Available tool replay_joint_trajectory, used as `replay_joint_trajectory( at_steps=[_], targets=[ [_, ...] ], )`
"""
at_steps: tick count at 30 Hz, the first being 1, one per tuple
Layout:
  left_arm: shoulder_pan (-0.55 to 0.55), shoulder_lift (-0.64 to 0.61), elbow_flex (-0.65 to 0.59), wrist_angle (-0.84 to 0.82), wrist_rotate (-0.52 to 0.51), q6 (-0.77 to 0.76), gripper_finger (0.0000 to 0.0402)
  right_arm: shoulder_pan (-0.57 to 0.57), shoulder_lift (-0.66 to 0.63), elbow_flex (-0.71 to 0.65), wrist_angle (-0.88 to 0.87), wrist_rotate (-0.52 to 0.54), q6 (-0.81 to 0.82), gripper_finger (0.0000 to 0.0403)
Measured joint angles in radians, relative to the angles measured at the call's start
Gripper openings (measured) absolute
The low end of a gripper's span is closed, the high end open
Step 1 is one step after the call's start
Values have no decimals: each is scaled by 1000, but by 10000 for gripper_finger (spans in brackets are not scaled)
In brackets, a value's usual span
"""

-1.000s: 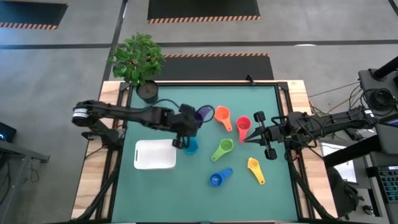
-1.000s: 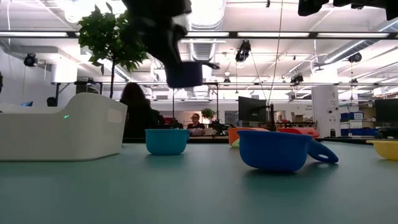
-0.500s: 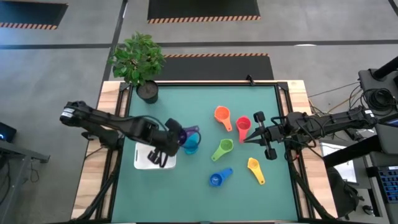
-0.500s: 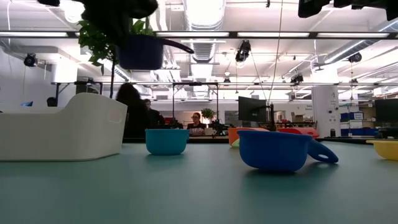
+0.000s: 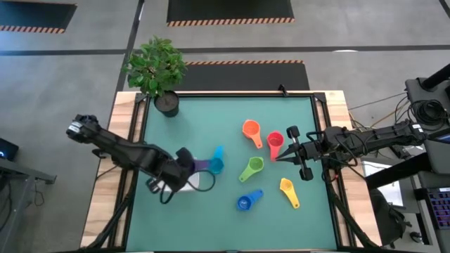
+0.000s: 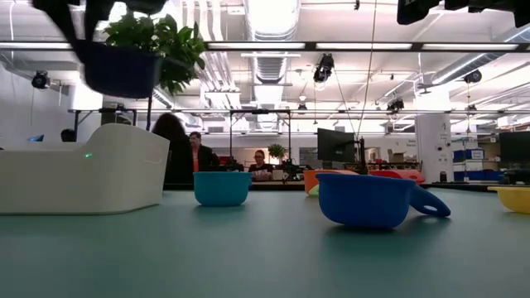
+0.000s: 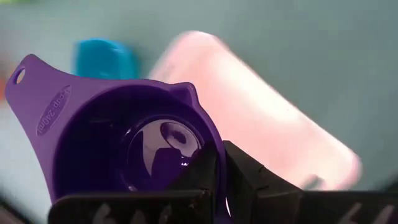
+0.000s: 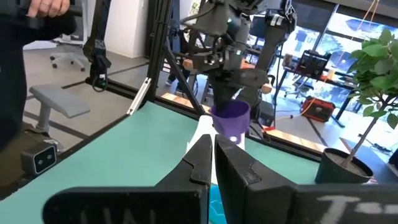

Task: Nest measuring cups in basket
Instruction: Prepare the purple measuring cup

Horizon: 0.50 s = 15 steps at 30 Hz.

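My left gripper [image 5: 187, 169] is shut on the purple measuring cup [image 7: 118, 137] and holds it high over the white basket [image 6: 83, 170] [image 5: 195, 184], which the high view mostly hides under the arm. The light blue cup [image 5: 216, 162] stands just right of the basket. Orange [image 5: 251, 131], red [image 5: 275, 140], green [image 5: 252, 167], dark blue [image 5: 245, 202] and yellow [image 5: 287, 190] cups lie on the mat to the right. My right gripper [image 5: 280, 157] waits shut beside the red cup, touching nothing. My left gripper pinches the purple cup's wall at the rim [image 7: 214, 149], on the side opposite the handle [image 7: 43, 106]. One finger [image 7: 202, 177] is inside the bowl and the other [image 7: 252, 183] outside. The fingers come from above, pointing down. The cup [image 6: 120, 70] hangs mouth up, clear of the basket.
A potted plant [image 5: 157, 70] stands at the table's far left corner. The green mat [image 5: 211, 225] is bare along the near edge. People sit in the room beyond the table [image 6: 178, 153].
My left gripper has swung toward the table's left and near edges, from beside the light blue cup to over the basket, rolling as it went. The purple cup travelled with it, still lifted and mouth up. The right arm kept still.
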Motion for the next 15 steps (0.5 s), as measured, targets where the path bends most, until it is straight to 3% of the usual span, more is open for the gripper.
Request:
replay_joint_trajectory(
  at_steps=[4,15],
  targets=[
    [-46,-22,0,-78,63,-11,0,0,0,0,0,0,3,9],
    [-111,-101,0,-26,35,-23,0,0,0,0,0,0,-11,9]
  ],
)
